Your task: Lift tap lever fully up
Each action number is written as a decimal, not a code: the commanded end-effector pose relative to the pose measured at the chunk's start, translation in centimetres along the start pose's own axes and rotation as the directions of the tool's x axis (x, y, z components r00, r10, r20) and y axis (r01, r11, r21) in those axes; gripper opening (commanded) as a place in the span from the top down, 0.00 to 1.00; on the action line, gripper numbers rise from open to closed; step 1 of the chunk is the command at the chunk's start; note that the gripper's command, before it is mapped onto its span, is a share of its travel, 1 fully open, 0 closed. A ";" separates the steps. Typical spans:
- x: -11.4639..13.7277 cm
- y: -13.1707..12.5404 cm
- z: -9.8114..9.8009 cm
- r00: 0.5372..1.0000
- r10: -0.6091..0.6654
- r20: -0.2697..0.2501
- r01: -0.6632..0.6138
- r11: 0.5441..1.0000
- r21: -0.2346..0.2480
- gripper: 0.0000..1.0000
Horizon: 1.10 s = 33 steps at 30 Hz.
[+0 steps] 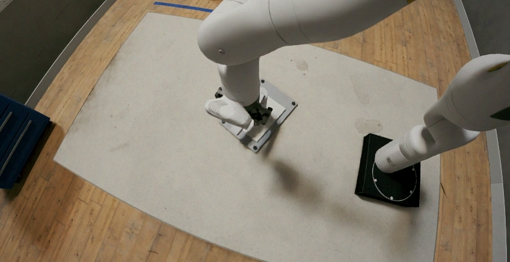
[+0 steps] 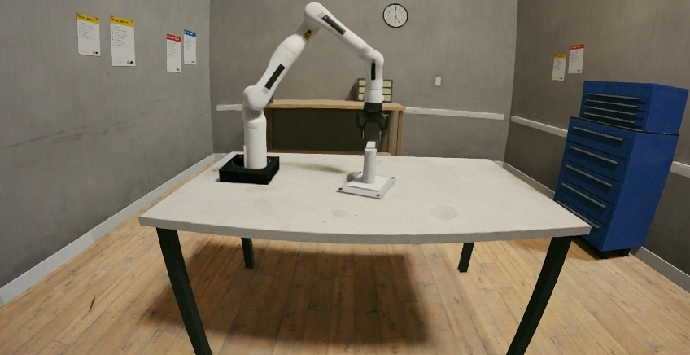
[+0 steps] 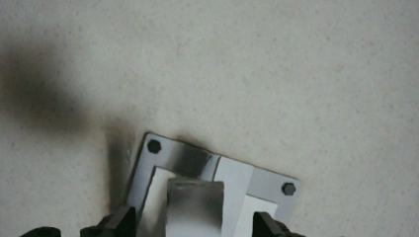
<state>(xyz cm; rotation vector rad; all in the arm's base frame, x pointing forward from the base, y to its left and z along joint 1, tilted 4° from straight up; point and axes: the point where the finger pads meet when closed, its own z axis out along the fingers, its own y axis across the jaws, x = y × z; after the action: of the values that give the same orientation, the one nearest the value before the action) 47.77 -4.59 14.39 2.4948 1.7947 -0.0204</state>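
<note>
Room: the counter (image 2: 435, 196) lay bare on all sides of the tap (image 2: 369, 162) but for the arm's base, its edges well away.
Tap: white, upright on a bolted grey plate (image 1: 284, 98) mid-counter.
Gripper: the gripper (image 2: 371, 132) hung just above the tap, jaws fairly wide, holding nothing.

The top view looks steeply down from high above the arm onto the pale speckled table top (image 1: 143, 173), most of its edges in frame. The exterior view stands at the front edge, level, farther off. The wrist view points straight down, very near. All three share the grey bolted square plate (image 1: 284, 110) (image 2: 382, 187) (image 3: 148, 163).
</note>
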 end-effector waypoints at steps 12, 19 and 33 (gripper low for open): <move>0.0 0.0 1.3 1.000 0.001 0.000 -0.001 1.000 0.000 0.28; 0.0 0.0 1.8 1.000 0.001 0.000 -0.001 1.000 0.000 0.28; 0.0 0.0 3.0 1.000 0.001 0.000 -0.001 1.000 0.000 0.28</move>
<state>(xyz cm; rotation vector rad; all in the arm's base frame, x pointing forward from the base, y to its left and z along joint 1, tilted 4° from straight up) 47.87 -4.73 11.48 2.4941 1.7954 -0.0188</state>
